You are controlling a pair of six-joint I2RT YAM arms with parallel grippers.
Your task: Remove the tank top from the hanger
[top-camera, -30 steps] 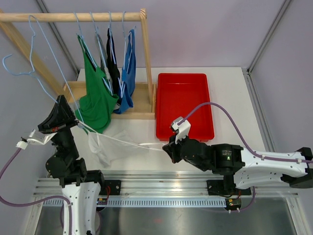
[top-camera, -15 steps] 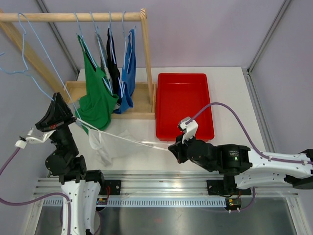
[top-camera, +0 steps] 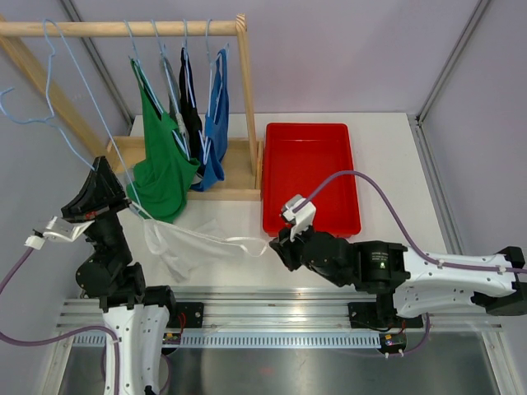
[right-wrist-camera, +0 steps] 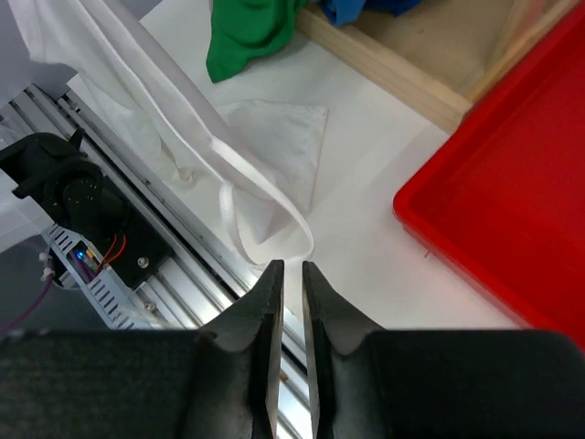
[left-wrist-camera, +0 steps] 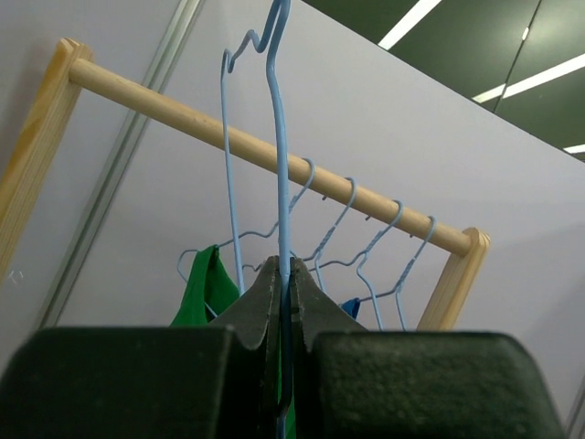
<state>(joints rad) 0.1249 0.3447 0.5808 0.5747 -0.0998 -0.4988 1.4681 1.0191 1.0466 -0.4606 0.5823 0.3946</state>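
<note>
A: Nearest item first. What are the right fingers doing?

B: They stand slightly parted with a narrow gap and nothing in it. They are well above the surface, pointing at the strap. The strap lies slack in a loop just beyond the tips.

A: Where is the tank top?

B: It is white and mostly hanging in the air between the two arms. One edge climbs towards the left fingers. The left arm hides that end, so I cannot tell whether the top is caught on the wire there.

A: And the left fingers?

B: They are pressed together on the blue wire of the hanger, holding it tilted, well left of the other hangers. My judgement is that this hold is an anchor: it keeps the wire up and steady so the cloth can be drawn off sideways.

A: So the right side does the pulling?

B: Probably. It is placed level with the strap and facing it, so re-gripping the loop looks like the next call.

A: What is at the far side?

B: The rod carries the green top and the darker ones. The tray sits beside the rack.
</note>
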